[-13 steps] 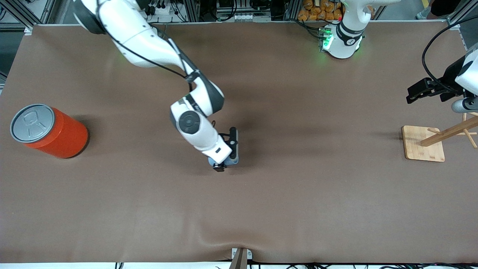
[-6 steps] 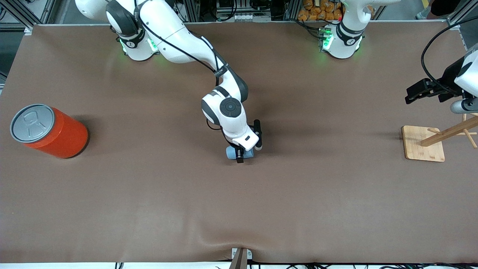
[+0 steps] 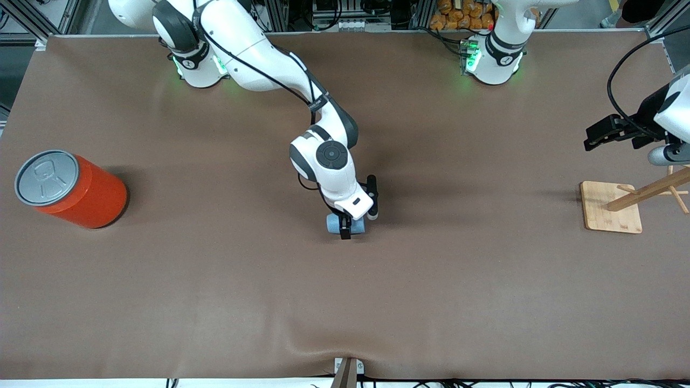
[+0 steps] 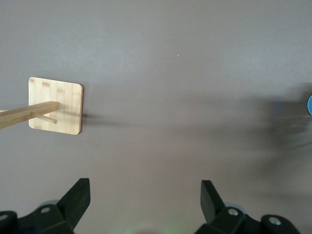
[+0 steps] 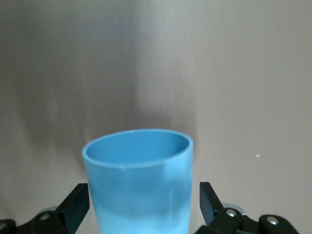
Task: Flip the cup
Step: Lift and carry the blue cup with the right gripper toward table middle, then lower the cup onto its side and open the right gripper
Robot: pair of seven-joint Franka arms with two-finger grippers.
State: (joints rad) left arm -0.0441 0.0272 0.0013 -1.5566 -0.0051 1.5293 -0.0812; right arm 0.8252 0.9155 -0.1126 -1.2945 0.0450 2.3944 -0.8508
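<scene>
The light-blue cup is low at the middle of the table and appears to lie on its side. My right gripper is open around it. In the right wrist view the cup fills the space between the two fingers, with a narrow gap on each side. Its darker-blue mouth is tipped toward the camera. My left gripper is open and empty, and waits in the air over the left arm's end of the table. It also shows in the left wrist view, where a sliver of the cup is at the edge.
A large orange can with a grey lid stands at the right arm's end of the table. A wooden stand with a square base and slanted pegs is at the left arm's end, and shows in the left wrist view.
A second ago my right gripper and the cup were nearer the front camera. Both shifted toward the left arm's end and a little farther away. Over the last half second they barely moved.
</scene>
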